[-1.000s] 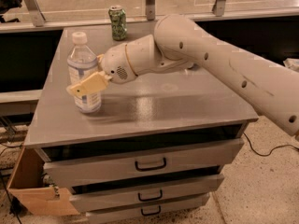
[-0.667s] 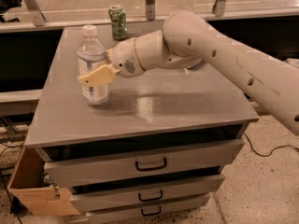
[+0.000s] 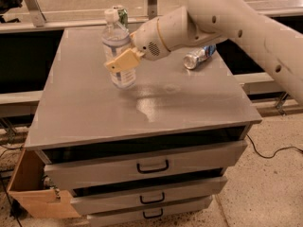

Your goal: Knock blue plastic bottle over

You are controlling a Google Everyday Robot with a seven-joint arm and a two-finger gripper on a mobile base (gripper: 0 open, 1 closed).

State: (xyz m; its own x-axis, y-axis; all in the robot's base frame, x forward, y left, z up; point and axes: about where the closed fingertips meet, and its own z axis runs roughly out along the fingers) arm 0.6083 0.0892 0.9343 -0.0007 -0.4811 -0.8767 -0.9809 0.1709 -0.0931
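The blue plastic bottle (image 3: 115, 38), clear bluish with a white cap, is held upright just above the left back part of the grey cabinet top (image 3: 180, 103). My gripper (image 3: 119, 63) is at the bottle's middle. One tan finger (image 3: 125, 60) crosses the front of the bottle and the other is hidden behind it, so the gripper is shut on the bottle. The white arm reaches in from the upper right.
A green can (image 3: 123, 14) stands just behind the bottle at the back edge. A crushed silver-blue can (image 3: 198, 56) lies at the right, under the arm. Drawers (image 3: 152, 166) are below the top. A cardboard box (image 3: 28, 190) sits on the floor at the lower left.
The gripper and the bottle have moved together to the right and toward the back, closer to the green can. The bottle has stayed upright. The crushed can now shows.
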